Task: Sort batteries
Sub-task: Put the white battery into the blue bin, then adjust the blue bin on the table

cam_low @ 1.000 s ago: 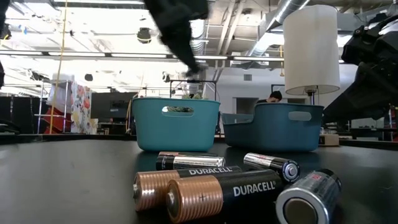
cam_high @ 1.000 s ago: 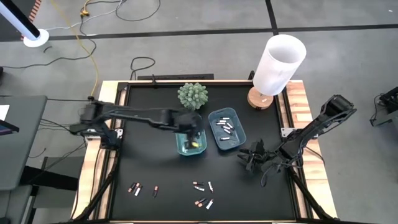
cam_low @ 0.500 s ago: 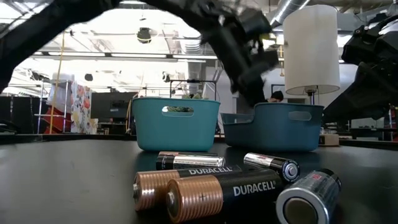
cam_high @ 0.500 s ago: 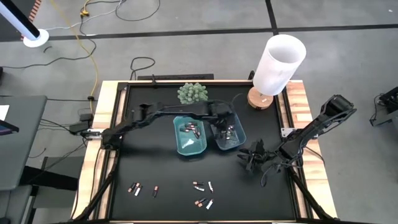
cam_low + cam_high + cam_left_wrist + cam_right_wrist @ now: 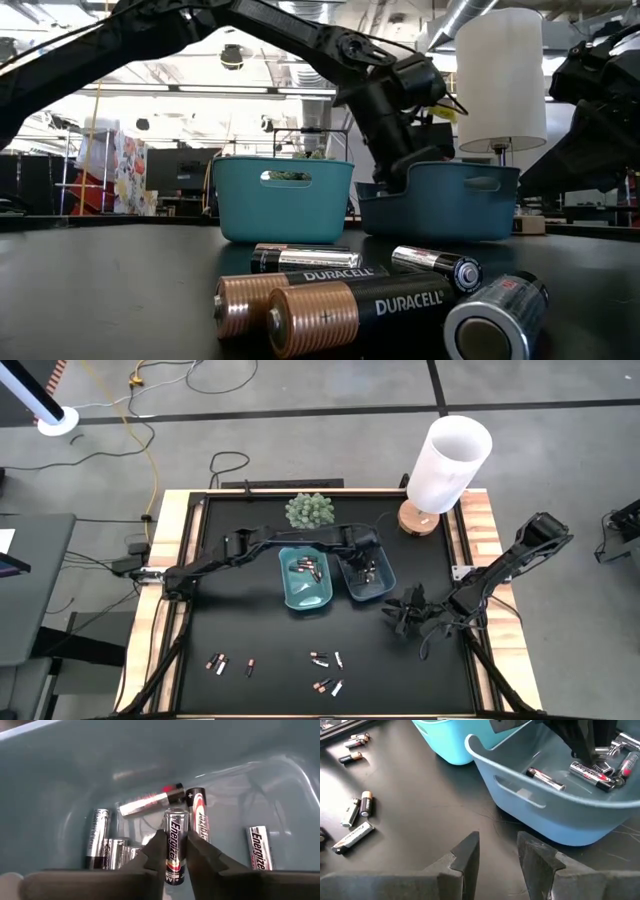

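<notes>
Biggest risk rn imo: the left claw (image 5: 172,851) is down inside the right-hand tray (image 5: 384,588) with a silver Energizer battery (image 5: 175,840) pinched between its fingers (image 5: 152,855), right above a pile of other silver cells (image 5: 107,847). If it lets go while the cell is tilted, it could bounce off the ones underneath. If the fingers drag on the way up, they might catch the tray wall and shift the whole tray, or nudge the left tray (image 5: 300,595) just beside it.

Left claw state: fingers nearly together, clamped on that one battery. Whether the grip is starting to loosen or not is hard to say from the wrist view tbh.

Right claw (image 5: 497,852) is parked near the right edge of the surface (image 5: 260,630), fingers apart, holding nothing, close to the right-hand tray's outer side.

Loose batteries (image 5: 325,672) are scattered at the front of the surface, copper-tops (image 5: 220,663) off to the left, so plenty left to sort.
</notes>
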Controlling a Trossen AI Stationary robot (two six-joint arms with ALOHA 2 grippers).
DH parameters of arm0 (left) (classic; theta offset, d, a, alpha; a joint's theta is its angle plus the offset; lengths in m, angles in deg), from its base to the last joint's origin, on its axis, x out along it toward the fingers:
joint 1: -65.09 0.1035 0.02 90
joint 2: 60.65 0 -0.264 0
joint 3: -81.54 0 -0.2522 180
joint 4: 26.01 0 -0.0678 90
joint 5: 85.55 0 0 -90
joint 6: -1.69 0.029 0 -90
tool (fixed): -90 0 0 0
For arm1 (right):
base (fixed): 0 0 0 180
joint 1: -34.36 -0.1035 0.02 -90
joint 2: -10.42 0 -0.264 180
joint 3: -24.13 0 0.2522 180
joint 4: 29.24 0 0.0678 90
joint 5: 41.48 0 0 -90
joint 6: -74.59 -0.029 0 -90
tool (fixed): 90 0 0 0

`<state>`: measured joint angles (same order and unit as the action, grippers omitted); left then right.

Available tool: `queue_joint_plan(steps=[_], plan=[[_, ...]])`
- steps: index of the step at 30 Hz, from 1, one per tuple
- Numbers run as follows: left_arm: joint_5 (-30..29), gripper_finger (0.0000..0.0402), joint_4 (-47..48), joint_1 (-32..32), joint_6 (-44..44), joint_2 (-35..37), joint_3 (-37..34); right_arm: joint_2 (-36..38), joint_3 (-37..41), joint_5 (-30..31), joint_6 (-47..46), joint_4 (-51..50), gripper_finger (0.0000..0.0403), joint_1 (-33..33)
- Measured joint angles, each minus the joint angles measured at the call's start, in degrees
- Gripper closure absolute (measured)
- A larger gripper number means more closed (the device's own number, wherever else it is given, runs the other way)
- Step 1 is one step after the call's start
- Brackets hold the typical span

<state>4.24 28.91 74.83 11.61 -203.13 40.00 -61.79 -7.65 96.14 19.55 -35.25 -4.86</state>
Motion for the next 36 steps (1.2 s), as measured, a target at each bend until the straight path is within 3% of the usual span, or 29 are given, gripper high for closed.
queue_joint_plan(steps=[5,9,17,26,31,36], plan=[[0.15,0.0273,-0.03,0.02,-2.30,-0.28,1.45,0.00,0.00,-0.01,0.01,-0.01,0.0253,0.00],[0.13,0.0243,-0.08,0.02,-2.51,-0.28,1.47,0.00,0.00,0.00,0.01,0.01,0.0253,0.00],[0.23,0.0232,4.25,0.02,-0.79,2.06,1.47,0.00,0.00,-0.01,0.00,0.01,0.0253,0.00],[0.72,0.0231,12.30,0.22,1.08,12.12,1.03,0.00,0.00,-0.01,0.00,0.00,0.0253,0.00],[4.19,0.0231,11.55,0.07,1.20,20.34,-6.49,0.00,0.00,-0.01,0.00,0.01,0.0253,0.00],[3.98,0.0231,2.35,0.52,-2.36,31.05,-24.94,0.00,0.00,-0.01,0.00,0.04,0.0253,0.00]])
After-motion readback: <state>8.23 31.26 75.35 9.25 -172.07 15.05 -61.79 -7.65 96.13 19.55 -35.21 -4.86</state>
